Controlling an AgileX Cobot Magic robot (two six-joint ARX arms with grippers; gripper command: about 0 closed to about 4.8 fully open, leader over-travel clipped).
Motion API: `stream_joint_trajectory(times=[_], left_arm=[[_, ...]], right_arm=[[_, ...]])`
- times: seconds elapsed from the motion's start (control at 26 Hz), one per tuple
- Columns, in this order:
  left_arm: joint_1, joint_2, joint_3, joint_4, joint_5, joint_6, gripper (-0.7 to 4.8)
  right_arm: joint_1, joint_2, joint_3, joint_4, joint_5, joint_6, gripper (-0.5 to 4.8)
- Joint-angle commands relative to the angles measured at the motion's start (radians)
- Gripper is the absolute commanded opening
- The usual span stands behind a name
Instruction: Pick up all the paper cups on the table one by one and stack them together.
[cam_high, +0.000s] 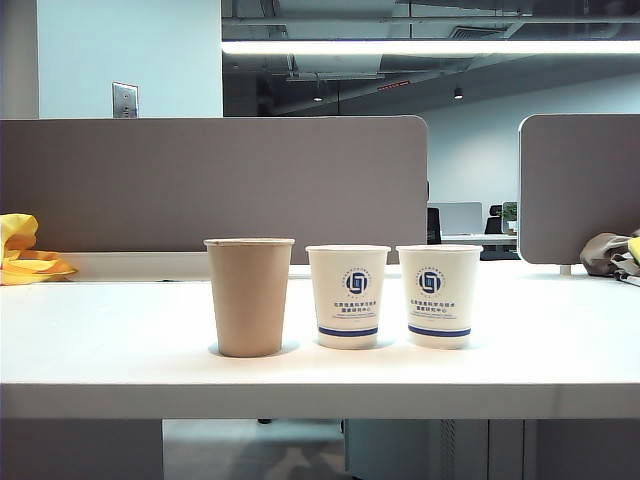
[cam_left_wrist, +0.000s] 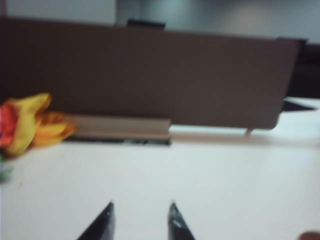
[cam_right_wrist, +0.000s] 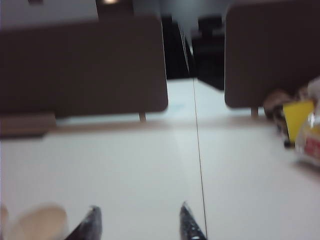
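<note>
L fingers (cam_left_wrist: 141, 220) & R fingers (cam_right_wrist: 137, 221) empty, cups (cam_high: 348, 296) ahead

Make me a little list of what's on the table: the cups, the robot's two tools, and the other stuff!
brown cup: tallest, upright, leftmost in the row
white cups: two, upright, one in the middle, one on the right, blue logo and band
stacked: none yet, all three stand apart
table: white
left tool: open, holds nothing, above bare table
right tool: open, holds nothing, above bare table
panels: grey, behind the cups
yellow thing: far left of the table
</note>
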Motion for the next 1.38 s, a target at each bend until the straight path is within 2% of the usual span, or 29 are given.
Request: stream_joint_trajectory(times=[0.04,0.08,0.12,0.15,0.27,0.31,0.42,0.46,0.54,0.62,0.73,0.85,0.92,1.08,1.15,1.19,1.27,1.38], left_arm=[[0.000,0.000,0.072,0.024,0.101,-0.007,1.38],[0.000,0.000,0.091,0.025,0.125,-0.009,1.38],[0.000,0.000,0.131,0.040,0.181,-0.027,1.38],[0.000,0.000,0.159,0.071,0.220,-0.083,1.38],[0.000,0.000,0.221,0.075,0.233,-0.221,1.39],[0.000,0.000,0.242,0.058,0.233,-0.228,1.38],[0.002,0.005,0.316,-0.022,0.232,-0.197,1.38],[0.002,0.011,0.342,-0.048,0.230,-0.171,1.38],[0.002,0.033,0.407,-0.127,0.221,-0.098,1.38],[0.002,0.077,0.492,-0.236,0.157,-0.047,1.38],[0.002,0.181,0.631,-0.380,0.085,0.001,1.38],[0.001,0.379,0.837,-0.502,0.076,0.005,1.38],[0.001,0.496,0.945,-0.567,0.130,-0.006,1.38],[0.001,0.729,1.115,-0.637,0.319,-0.079,1.36],[0.000,0.903,1.197,-0.660,0.476,-0.152,0.38],[0.000,0.943,1.204,-0.661,0.518,-0.166,0.10],[-0.015,1.029,1.204,-0.680,0.548,-0.166,-0.06],[-0.042,1.097,1.204,-0.710,0.496,-0.163,-0.06]], right_arm=[[0.002,0.000,0.066,0.036,-0.004,0.090,2.03],[0.002,0.000,0.088,0.035,-0.017,0.126,2.04],[0.002,0.000,0.127,0.030,-0.079,0.182,2.04],[0.002,0.000,0.156,0.030,-0.135,0.206,2.03],[0.002,0.000,0.224,0.009,-0.232,0.245,2.02],[0.002,0.000,0.243,-0.012,-0.253,0.244,2.02],[0.002,0.006,0.322,-0.142,-0.297,0.216,1.97],[0.002,0.012,0.352,-0.195,-0.301,0.183,1.96],[0.002,0.040,0.424,-0.305,-0.311,0.101,1.62],[0.002,0.092,0.500,-0.401,-0.311,0.061,1.44],[0.002,0.193,0.616,-0.523,-0.313,-0.008,1.44],[0.002,0.368,0.785,-0.637,-0.313,-0.079,1.45],[0.002,0.478,0.882,-0.691,-0.313,-0.094,1.45],[0.002,0.701,1.069,-0.786,-0.313,-0.149,1.44],[0.004,0.875,1.216,-0.858,-0.322,-0.153,1.42],[0.009,0.929,1.250,-0.859,-0.332,-0.153,1.17],[0.017,1.017,1.297,-0.855,-0.337,-0.153,0.32],[0.031,1.080,1.307,-0.848,-0.354,-0.152,0.29]])
